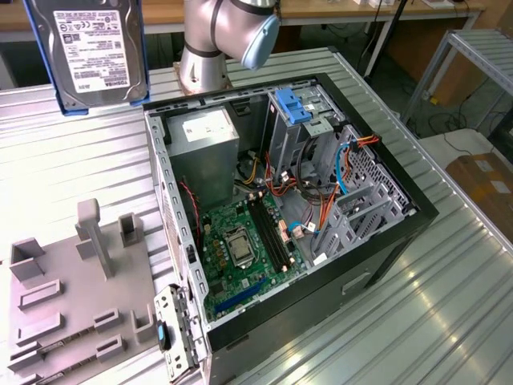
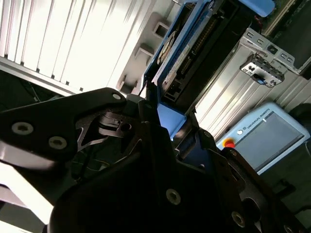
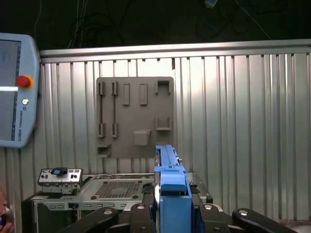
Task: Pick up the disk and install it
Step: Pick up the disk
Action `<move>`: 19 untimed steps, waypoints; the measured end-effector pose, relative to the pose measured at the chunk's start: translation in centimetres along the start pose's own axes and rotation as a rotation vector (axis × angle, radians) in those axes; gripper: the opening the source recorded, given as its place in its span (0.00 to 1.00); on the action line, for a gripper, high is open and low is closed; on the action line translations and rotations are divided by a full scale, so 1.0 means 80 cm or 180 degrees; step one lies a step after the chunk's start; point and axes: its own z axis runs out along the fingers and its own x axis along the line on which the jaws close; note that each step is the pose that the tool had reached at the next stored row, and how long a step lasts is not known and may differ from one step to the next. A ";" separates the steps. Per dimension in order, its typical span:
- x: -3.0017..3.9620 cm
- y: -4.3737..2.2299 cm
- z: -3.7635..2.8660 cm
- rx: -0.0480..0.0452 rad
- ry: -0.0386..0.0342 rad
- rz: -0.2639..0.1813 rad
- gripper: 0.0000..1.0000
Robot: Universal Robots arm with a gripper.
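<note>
Ribbed metal tabletop [image 1: 449,305] is occupied by an open black computer case [image 1: 385,265] and, beside it, a grey slotted fixture plate [image 1: 64,321]. The silver-grey, blue-railed disk [image 1: 94,48] is held raised above them, gripped edgewise in the black pincer [image 2: 167,121].

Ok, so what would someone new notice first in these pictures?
The disk, blue-railed and label out, hangs large at the exterior view's upper left, its rail clamped in the gripper, jaws shut, in both wrist views. At the exterior view's middle sits the open computer case, green motherboard exposed, with a grey fixture plate at that view's left.
</note>
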 end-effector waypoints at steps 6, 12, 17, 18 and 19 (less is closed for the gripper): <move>-0.0031 -0.0482 0.0016 0.0000 0.0000 0.0000 0.37; -0.0069 -0.0924 0.0035 0.0000 0.0000 0.0000 0.37; -0.0111 -0.1420 0.0055 0.0000 0.0000 0.0000 0.37; -0.0113 -0.1478 0.0057 0.0000 0.0000 0.0000 0.37; -0.0115 -0.1534 0.0059 0.0000 0.0000 0.0000 0.37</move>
